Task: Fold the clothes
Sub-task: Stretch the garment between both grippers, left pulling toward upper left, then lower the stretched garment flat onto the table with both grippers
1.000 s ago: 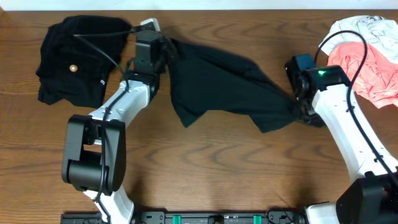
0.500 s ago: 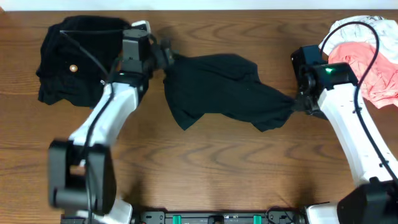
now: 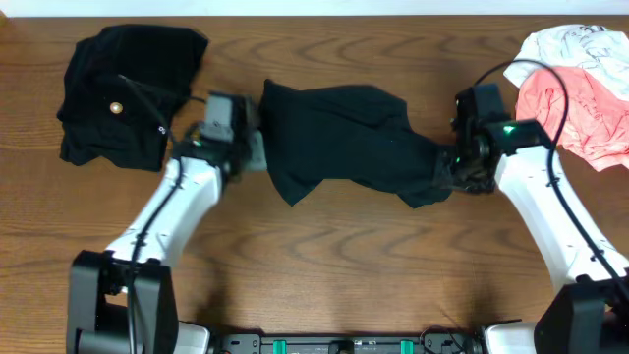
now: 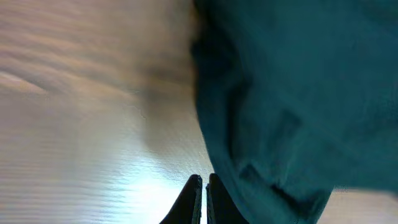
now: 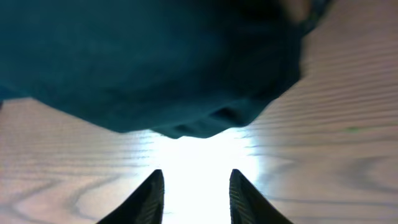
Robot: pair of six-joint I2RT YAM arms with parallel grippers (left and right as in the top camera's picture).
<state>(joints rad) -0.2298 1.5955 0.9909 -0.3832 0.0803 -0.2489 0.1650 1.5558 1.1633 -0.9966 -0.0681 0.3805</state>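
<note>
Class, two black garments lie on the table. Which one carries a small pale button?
The bunched black garment at upper left in the overhead view: its button shows pale against the cloth. The black shirt in the middle shows none.

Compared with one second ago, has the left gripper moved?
Yes. The left gripper has come toward the robot, from level with the top of the black pile with the button to near its bottom edge.

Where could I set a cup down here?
The bare wooden table between the left arm and right arm, on the robot's side of the crumpled black shirt. Crowded: folded black garment far left, pink and white clothes far right.
</note>
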